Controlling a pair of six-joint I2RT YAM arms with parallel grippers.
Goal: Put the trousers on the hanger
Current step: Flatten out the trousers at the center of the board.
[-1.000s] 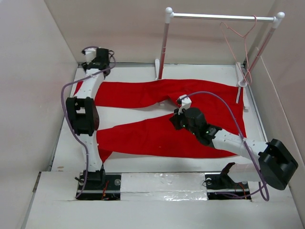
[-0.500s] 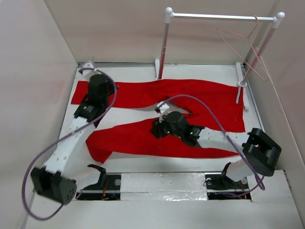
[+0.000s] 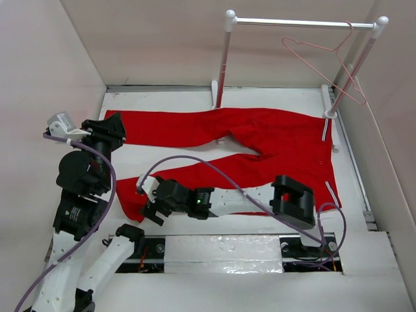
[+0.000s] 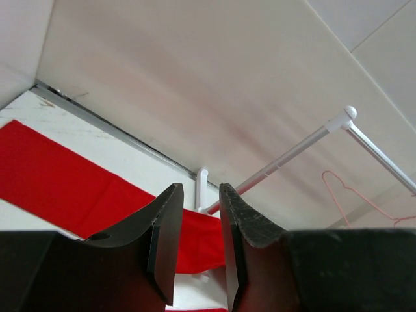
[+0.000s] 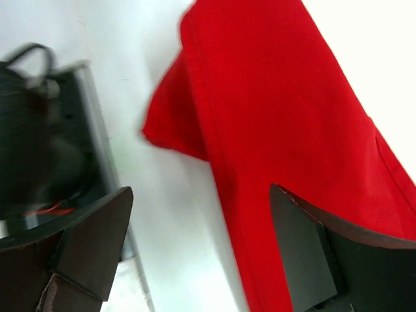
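The red trousers (image 3: 273,136) lie flat on the white table, waist to the right and both legs running left. The pink hanger (image 3: 322,65) hangs by its hook from the silver bar at the back right, away from both arms. My left gripper (image 3: 118,122) is raised over the table's left side near the far leg's cuff; in the left wrist view (image 4: 200,188) its fingers stand a little apart with nothing between them. My right gripper (image 3: 148,211) hovers wide open over the near leg's cuff (image 5: 195,123), gripping nothing (image 5: 200,195).
A white-posted rack with a silver bar (image 3: 299,23) stands along the table's far edge, its feet next to the trousers. Pale walls close in the left, back and right sides. The arm bases and cables (image 3: 195,169) occupy the near edge.
The right arm swept left along the near leg to its cuff and opened. The left arm pulled back from the far left corner and lifted. The hanger swung on the bar.
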